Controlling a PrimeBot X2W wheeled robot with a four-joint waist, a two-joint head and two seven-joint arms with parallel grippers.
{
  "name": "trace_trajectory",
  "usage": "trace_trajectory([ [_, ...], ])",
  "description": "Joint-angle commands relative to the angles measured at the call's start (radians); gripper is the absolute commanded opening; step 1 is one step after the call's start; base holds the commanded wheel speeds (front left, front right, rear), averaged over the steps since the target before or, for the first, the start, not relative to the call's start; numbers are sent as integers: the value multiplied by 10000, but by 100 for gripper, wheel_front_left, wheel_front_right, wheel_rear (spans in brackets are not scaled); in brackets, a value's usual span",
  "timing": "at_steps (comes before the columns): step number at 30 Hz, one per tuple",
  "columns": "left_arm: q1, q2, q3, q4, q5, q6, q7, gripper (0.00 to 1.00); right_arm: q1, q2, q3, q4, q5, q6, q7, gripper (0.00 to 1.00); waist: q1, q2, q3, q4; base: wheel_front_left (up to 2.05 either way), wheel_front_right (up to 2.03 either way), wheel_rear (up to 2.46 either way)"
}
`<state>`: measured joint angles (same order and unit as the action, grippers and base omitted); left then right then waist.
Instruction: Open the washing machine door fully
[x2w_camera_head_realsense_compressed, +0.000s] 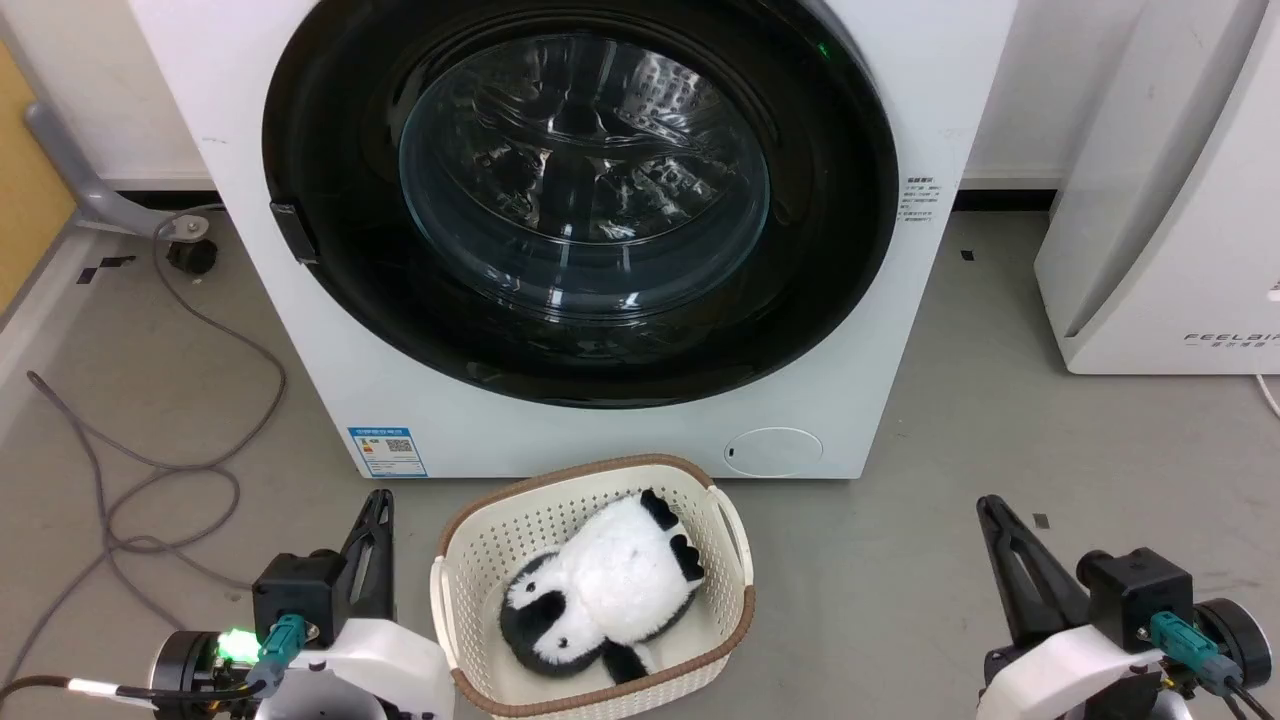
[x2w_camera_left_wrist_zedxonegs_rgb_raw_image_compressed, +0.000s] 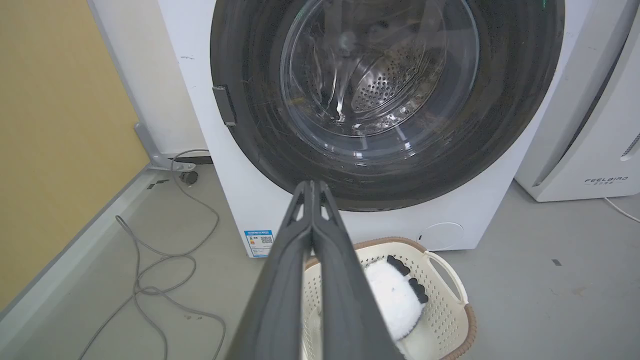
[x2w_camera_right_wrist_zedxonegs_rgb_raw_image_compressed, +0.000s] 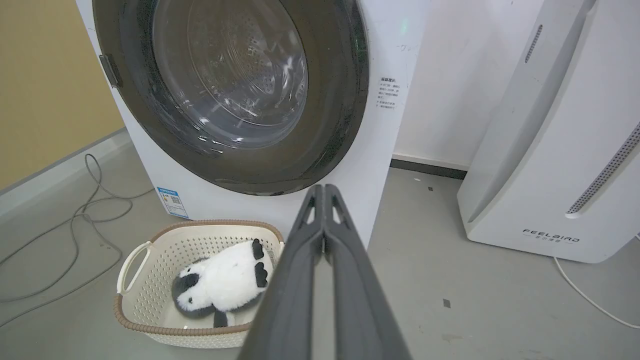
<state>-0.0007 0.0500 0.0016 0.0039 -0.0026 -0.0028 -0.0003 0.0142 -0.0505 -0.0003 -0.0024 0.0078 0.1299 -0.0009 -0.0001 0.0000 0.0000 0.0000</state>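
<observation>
In the head view the left gripper (x2w_camera_head_realsense_compressed: 380, 497) and right gripper (x2w_camera_head_realsense_compressed: 990, 503) sit low, each with its fingers pressed together on nothing, their wrists cut off by the bottom edge. Between them sits a basket (x2w_camera_head_realsense_compressed: 445, 560) holding a stuffed penguin (x2w_camera_head_realsense_compressed: 610, 580). Beyond it stands the washing machine (x2w_camera_head_realsense_compressed: 880, 380), its door (x2w_camera_head_realsense_compressed: 580, 190) flush against the front, with the top out of frame. From the left wrist, the clenched fingers point at the door's lower rim and cover part of the basket; the drum shows dimly through the glass. From the right wrist, the pinched fingers hide the machine's lower corner, and the door lies up and left of the tips.
</observation>
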Motion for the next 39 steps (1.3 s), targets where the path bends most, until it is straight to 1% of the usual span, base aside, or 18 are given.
trace_trajectory([
  [1, 0, 0, 0, 0, -2, 1, -3, 100, 0, 0, -2, 0, 1, 0, -4, 100, 1, 0, 0, 0, 0, 0, 0],
  [10, -26, 0, -45, 33, -38, 110, -145, 100, 4, 0, -109, -59, 225, 0, -145, 100, 1, 0, 21, -1, 0, 0, 0],
  [17, -55, 0, -99, 42, -70, 228, -291, 100, -34, 0, -211, -134, 692, 1, -291, 100, 1, 0, 52, 4, 0, 0, 0],
  [18, -60, 0, -105, 43, -74, 244, -312, 100, -47, 0, -233, -144, 777, 1, -312, 88, 1, 0, 59, 6, 0, 0, 0],
  [19, -65, 0, -111, 45, -78, 260, -333, 100, -65, 0, -256, -152, 861, 1, -332, 19, 1, 0, 66, 7, 0, 0, 0],
  [20, -71, 0, -117, 47, -81, 276, -354, 100, -83, 0, -267, -154, 964, 1, -353, 0, 1, 0, 74, 10, 0, 0, 0],
  [25, -112, 0, -145, 56, -98, 347, -458, 100, -215, 1, -369, -140, 1565, 1, -457, 0, 1, 0, 124, 31, 0, 0, 0],
  [39, -315, 1, -205, 30, -110, 535, -751, 100, -1078, 0, -806, 536, 4496, 2, -749, 0, 1, 0, 500, 138, 0, 0, 0],
])
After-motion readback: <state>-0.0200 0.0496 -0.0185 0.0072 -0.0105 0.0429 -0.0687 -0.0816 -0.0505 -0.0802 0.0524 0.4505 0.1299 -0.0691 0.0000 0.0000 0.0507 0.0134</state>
